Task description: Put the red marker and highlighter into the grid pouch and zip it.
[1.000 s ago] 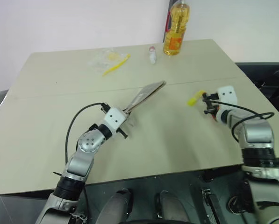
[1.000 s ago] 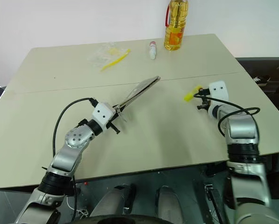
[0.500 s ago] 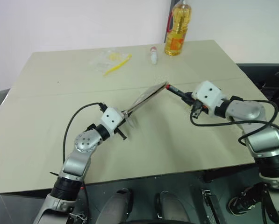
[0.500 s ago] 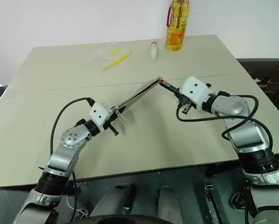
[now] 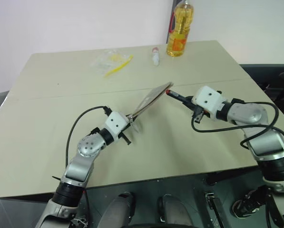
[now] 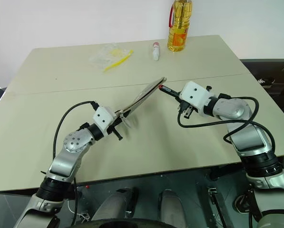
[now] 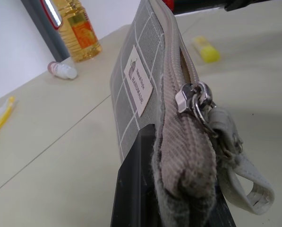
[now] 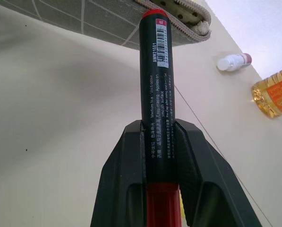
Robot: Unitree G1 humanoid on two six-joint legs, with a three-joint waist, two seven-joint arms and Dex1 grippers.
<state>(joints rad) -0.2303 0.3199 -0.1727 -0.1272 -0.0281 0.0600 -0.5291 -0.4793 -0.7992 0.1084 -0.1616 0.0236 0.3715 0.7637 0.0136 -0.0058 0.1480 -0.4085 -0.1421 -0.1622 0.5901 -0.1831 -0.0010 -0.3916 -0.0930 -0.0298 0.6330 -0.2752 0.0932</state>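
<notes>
Red marker (image 8: 156,94), dark barrel with red end and printed label, clamped between the right gripper's (image 6: 176,97) two black fingers, sticking out toward the pouch. Its red tip sits right at the far end of the grey grid-lined fabric pouch (image 5: 151,98), at the zipper edge; cannot tell whether the tip is inside the opening or only against the lip.

Left gripper (image 5: 127,118) closed on the near end of the pouch, holding it clear of the beige table (image 5: 51,118), edge-up and tilted. Zipper teeth face up in the left wrist view; metal pull (image 7: 193,97) sits near the gripped end, so the slot looks parted along its length, though the gap is narrow.

Yellow stubby highlighter (image 7: 206,49) lies on the table beyond the pouch, not yet handled.

Judgement for this step: line the marker's axis with the zipper slot, not across it, and feed it in lengthwise. Keep the pouch steady, mouth up. Release only once most of the barrel is past the teeth, or it may slide off the fabric onto the table.
</notes>
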